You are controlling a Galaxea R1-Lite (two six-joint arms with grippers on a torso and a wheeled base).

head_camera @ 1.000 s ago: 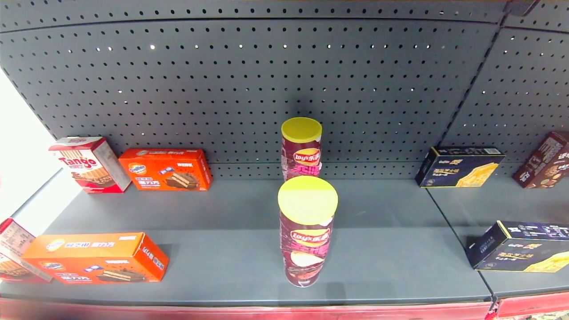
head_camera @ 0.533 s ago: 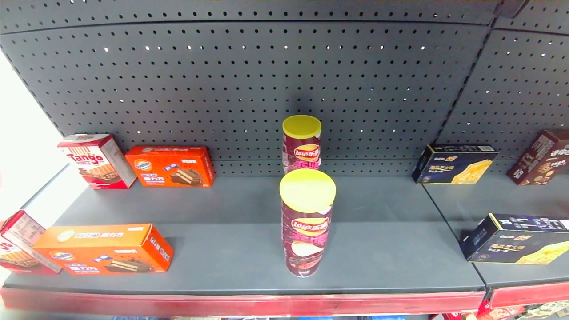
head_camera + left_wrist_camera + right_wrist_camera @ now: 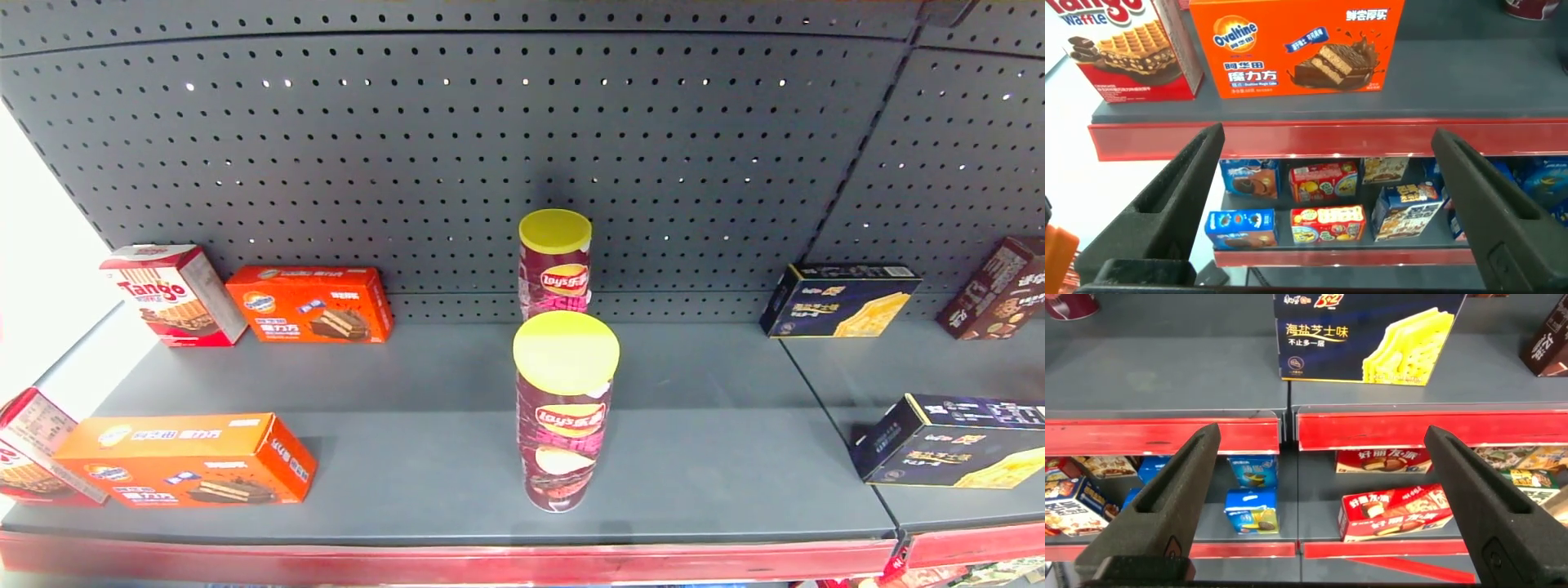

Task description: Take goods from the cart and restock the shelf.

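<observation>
Shelf (image 3: 408,457): rear chip can (image 3: 555,261) directly behind front chip can (image 3: 563,408), apparently one facing; left gripper (image 3: 1328,135) and right gripper (image 3: 1323,431) spread wide, empty.

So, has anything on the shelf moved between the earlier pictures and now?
No goods moved and nothing was taken or let go. Only the camera shifted: more of the shelf's red edge shows now. The front can and the back can stand upright in line as before, and the orange box near the edge lies where it was.
</observation>
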